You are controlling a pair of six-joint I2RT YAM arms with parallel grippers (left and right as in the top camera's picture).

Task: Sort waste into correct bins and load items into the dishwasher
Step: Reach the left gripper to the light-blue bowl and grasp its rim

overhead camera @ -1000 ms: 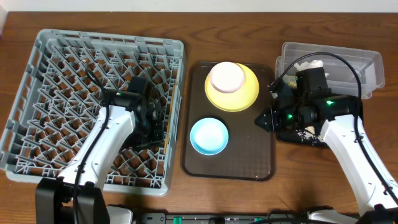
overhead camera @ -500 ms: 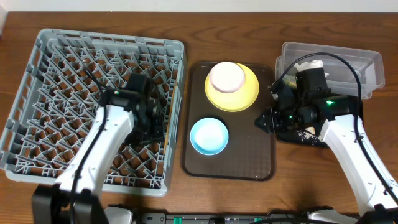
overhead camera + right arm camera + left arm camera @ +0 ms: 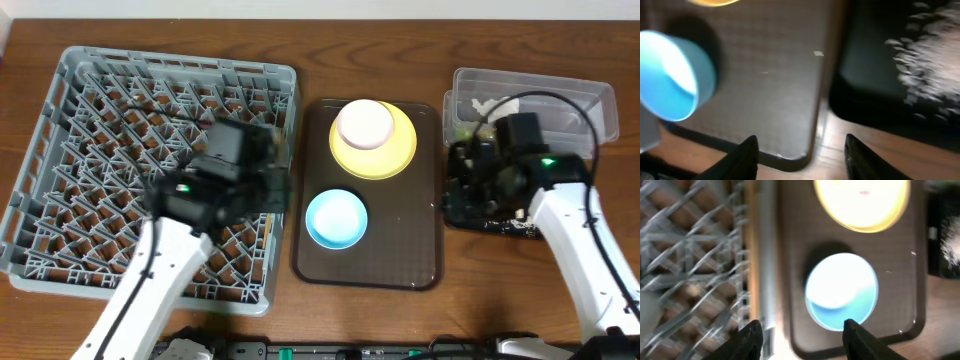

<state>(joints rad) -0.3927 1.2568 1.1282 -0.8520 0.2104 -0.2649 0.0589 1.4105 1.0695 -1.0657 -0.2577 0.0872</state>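
Note:
The grey dish rack [image 3: 100,150] fills the left. The brown serving tray [image 3: 400,250] holds the pale-yellow plate [image 3: 392,158] with the white bowl [image 3: 365,123] on it, and the light-blue bowl [image 3: 336,219]. My left gripper [image 3: 280,180] is open and empty above the rack's right edge. In the left wrist view [image 3: 805,345] the blue bowl [image 3: 841,291] lies just ahead of it. My right gripper [image 3: 802,162] is open and empty over the gap between the brown tray [image 3: 770,75] and the black tray [image 3: 875,85], which holds pale crumbs [image 3: 925,60].
The clear tub [image 3: 560,95] stands at the back right with the white tissue [image 3: 497,104] inside. The black tray [image 3: 480,218] lies in front of it, partly under my right arm. The snack wrapper is not clearly visible. Bare wood runs along the front edge.
My left arm has risen from inside the rack and swung right towards the brown tray, blurred by motion. My right gripper has pulled back right, from the brown tray's edge over the black tray.

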